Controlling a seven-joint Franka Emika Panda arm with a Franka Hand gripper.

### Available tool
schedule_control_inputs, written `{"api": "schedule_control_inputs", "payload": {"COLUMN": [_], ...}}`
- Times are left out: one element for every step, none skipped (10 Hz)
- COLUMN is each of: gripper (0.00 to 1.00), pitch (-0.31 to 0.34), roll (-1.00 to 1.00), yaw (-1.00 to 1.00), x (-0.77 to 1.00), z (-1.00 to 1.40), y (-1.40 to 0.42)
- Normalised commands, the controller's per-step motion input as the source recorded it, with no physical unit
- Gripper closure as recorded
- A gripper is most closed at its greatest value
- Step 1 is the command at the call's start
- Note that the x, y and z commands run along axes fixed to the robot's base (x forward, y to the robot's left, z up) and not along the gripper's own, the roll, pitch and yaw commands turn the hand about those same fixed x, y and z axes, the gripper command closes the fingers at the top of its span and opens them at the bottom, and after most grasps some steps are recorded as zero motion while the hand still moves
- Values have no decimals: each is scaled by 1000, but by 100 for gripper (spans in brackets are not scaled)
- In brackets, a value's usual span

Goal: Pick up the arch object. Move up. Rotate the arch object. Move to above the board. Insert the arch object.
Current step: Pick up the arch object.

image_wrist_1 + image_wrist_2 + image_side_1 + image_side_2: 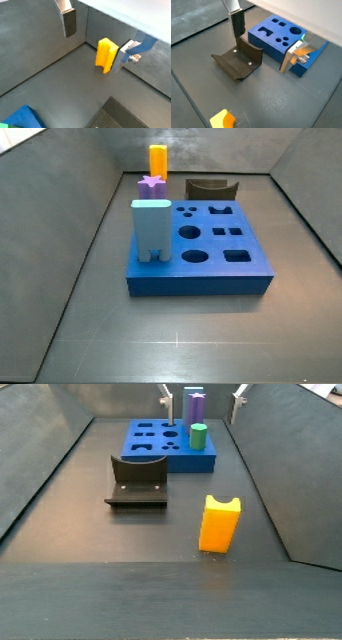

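One arch object stands upright on the floor, unheld, away from the gripper, whose fingers are wide apart and empty. One board, one fixture beside it

You have open floor all round the arch object, which stands alone near one wall, well apart from the fixture and the board. The gripper hangs with jaws spread above the floor, beside the board. On the board, upright blocks crowd one edge; the remaining holes lie unobstructed.
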Motion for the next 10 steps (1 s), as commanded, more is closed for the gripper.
{"api": "schedule_control_inputs", "payload": {"gripper": [0, 0, 0, 0, 0, 0, 0, 0, 0, 0], "pitch": [-3, -11, 0, 0, 0, 0, -19, -93, -120, -74], "roll": [-36, -76, -109, -74, -83, -179, -397, -401, -406, -369], "yaw": [-217, -111, -146, -151, -91, -131, -194, -243, -277, -306], "x": [-103, -246, -469, -569, -554, -337, 123, 200, 231, 97], "z": [-71, -140, -274, -294, -303, -360, -317, -271, -246, -337], "y": [0, 160, 640, 649, 697, 643, 471, 286, 263, 346]}}
